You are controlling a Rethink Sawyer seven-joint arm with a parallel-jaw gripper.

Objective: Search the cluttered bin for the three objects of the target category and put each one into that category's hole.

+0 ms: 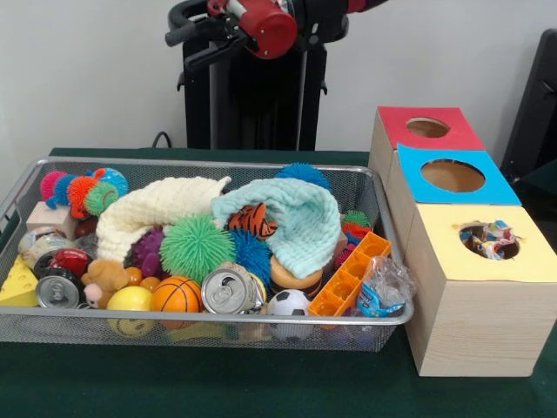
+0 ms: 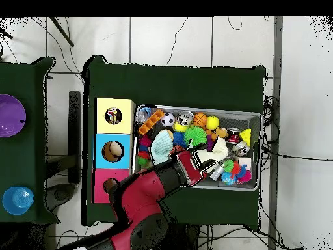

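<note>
Pincer [image 2: 214, 170] sits over the bin [image 1: 383, 205], seen from overhead and from the front, hanging above the cream cloth [image 1: 157, 205] near the bin's middle, and whether it's open or closed honestly can't be told from up there. From the front the red arm [image 1: 265, 26] and the pincer's black fingers show, up at the top, well above everything. Bin is a wire mesh one on the green bench [image 1: 218, 383], and it's packed: a teal cloth [image 1: 300, 222] draped next to the cream one, a green spiky ball [image 1: 196, 246], a blue spiky ball [image 1: 252, 252] just beside it, a striped tiger toy [image 1: 254, 219] poking out under the teal cloth, a can [image 1: 228, 292] lying on its side at the front, a small basketball [image 1: 176, 294], a soccer ball [image 1: 289, 303], an orange tray [image 1: 348, 274] leaning against the right wall, a cheese wedge [image 1: 19, 283] in the left corner. Next to the bin are three wooden boxes in a row, with a red top [image 1: 426, 128], a blue top [image 1: 452, 176] and a yellow top [image 1: 487, 239], each with a round hole. The yellow one has something crinkly and colourful showing in its hole; the other two holes show tan wood inside from the front.
</note>
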